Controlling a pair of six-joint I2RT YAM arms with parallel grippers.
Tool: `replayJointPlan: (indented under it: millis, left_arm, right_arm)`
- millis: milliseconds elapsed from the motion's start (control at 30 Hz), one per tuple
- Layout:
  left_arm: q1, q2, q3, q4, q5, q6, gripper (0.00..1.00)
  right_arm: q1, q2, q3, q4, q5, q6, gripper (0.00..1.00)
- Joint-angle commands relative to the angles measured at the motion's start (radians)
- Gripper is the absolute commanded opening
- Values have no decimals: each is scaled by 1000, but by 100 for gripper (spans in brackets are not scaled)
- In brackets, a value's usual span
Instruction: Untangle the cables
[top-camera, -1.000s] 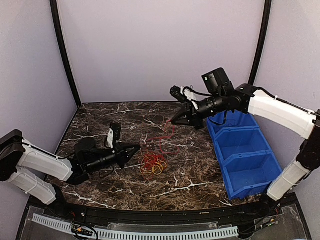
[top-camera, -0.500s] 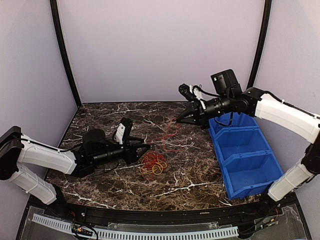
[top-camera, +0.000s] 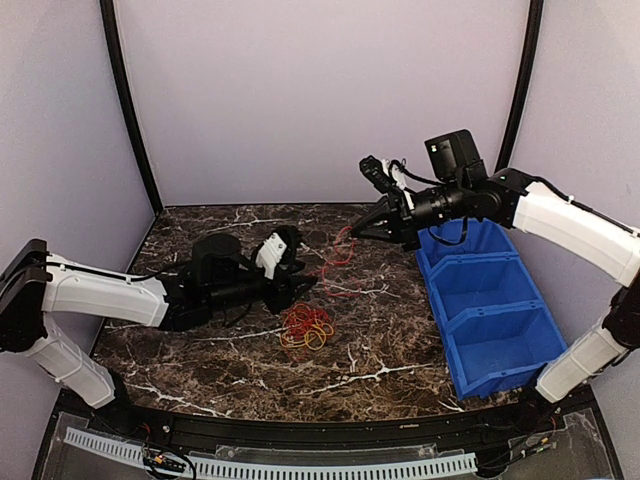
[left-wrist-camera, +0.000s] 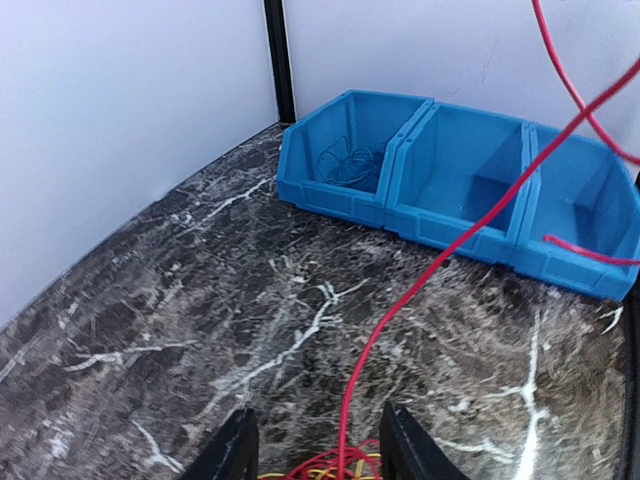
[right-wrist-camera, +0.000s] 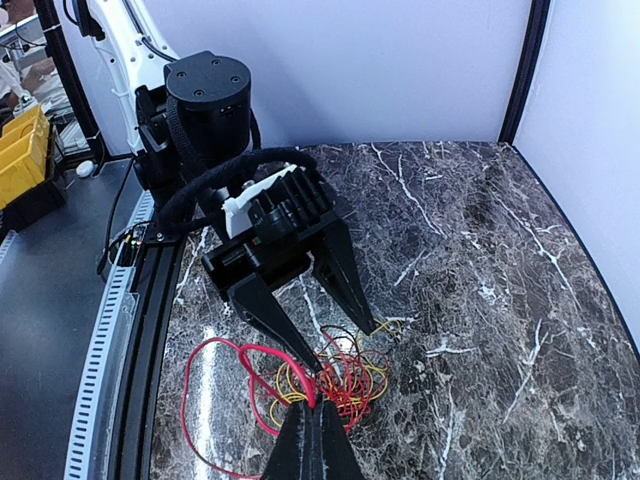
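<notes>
glossy marbled table (top-camera: 400, 352), smooth plastic bin (top-camera: 497, 378)

Light: soft white light is falling evenly from above, and the lavender walls (top-camera: 320, 100) are glowing without hotspots.
Shadows: the arms are casting only faint, diffuse shadows on the marble surface (top-camera: 400, 340).
Sheen: the surface is reflecting pale wall light at 9 o'clock in the left wrist view.
Focus: the red cable (left-wrist-camera: 440, 250) is reading crisp; the left fingers (left-wrist-camera: 232, 452) at 6 o'clock are looking soft.
Distortion: the black frame posts (top-camera: 125, 110) are bowing at 10 and 2 o'clock in the top view.
Dark: the right fingers (right-wrist-camera: 300, 455) are showing almost no detail.

Blue three-compartment bin (top-camera: 500, 350) at right — dark marble table (top-camera: 400, 370)
</notes>
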Motion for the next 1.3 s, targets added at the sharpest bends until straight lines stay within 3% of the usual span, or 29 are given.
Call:
replayJointPlan:
  millis: [0,200,300,333,467,567,767,1100,1267]
  left_arm:
    - [-3,12,57,-70,-59,107,37]
    - [-3,47,116,-105,8,103,10]
    - [-2,7,94,-45,-2,60,3]
    - [-1,-28,87,-30,-18,35,1]
    - [0,-153,64,13,-53,-20,0]
    - [0,-223,66,1,-61,-46,0]
    - [0,-327,72,-38,-112,-91,0]
    - [1,-451,72,-64,-201,-93,0]
    - [1,-494,49,-83,-236,-103,0]
  right_arm:
    - [4,-31,26,3,-14,13,0]
    - [3,-38,4,18,-3,15,0]
    - [4,-44,-26,38,41,9,0]
    - [3,-45,-38,47,64,9,8]
    - [4,-48,-95,91,134,9,43]
    - [5,-37,-140,141,157,26,55]
    - [35,38,-179,241,223,41,62]
    - [206,347,-43,214,243,-46,67]
    - [232,468,6,262,251,-38,68]
